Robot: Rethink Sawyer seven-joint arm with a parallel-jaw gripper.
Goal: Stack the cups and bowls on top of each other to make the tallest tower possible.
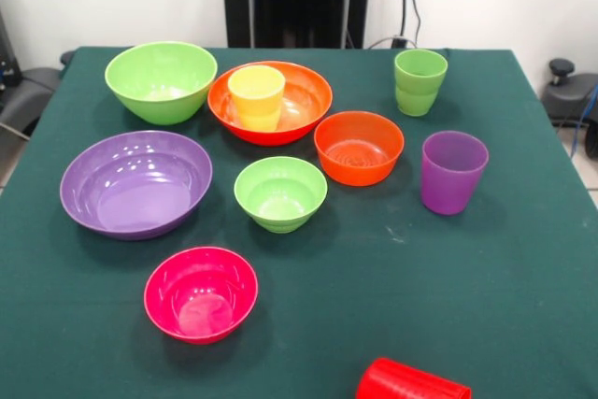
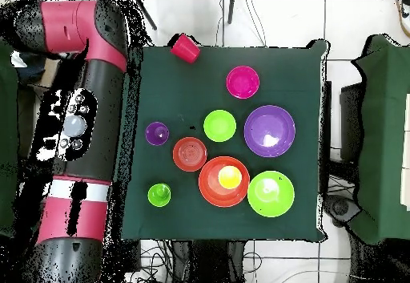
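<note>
Desk: Cups first. Where do they stand?

Photographer: Four cups, none stacked on another. The yellow cup (image 1: 256, 97) stands upright inside the big orange bowl (image 1: 304, 100). The green cup (image 1: 420, 81) stands toward the far right corner in the front view, and the purple cup (image 1: 453, 172) is nearer the camera on that side. The red cup (image 1: 411, 382) is at the near edge, cut by the frame, and seems to lie on its side.

Desk: And the bowls?

Photographer: All mouth-up on the green worktop (image 1: 374, 277). The big green bowl (image 1: 161, 81) sits at the far left, its rim just beside the big orange one; I cannot tell if they touch. The small orange bowl (image 1: 359, 147) sits just beside the big orange bowl too. The small green bowl (image 1: 280, 193) is in the middle, the purple bowl (image 1: 135, 184) is near the left edge, and the pink bowl (image 1: 200, 293) stands apart toward the near side.

Desk: Open room?

Photographer: A broad bare stretch of cloth runs across the near right, between the pink bowl, the purple cup and the red cup. The far corners are tighter.

Desk: The robot?

Photographer: From overhead, the arm (image 2: 88, 135) lies stretched alongside the worktop's left edge, off the cloth. Its jaws show in neither view, so I cannot tell whether they are apart or together.
</note>
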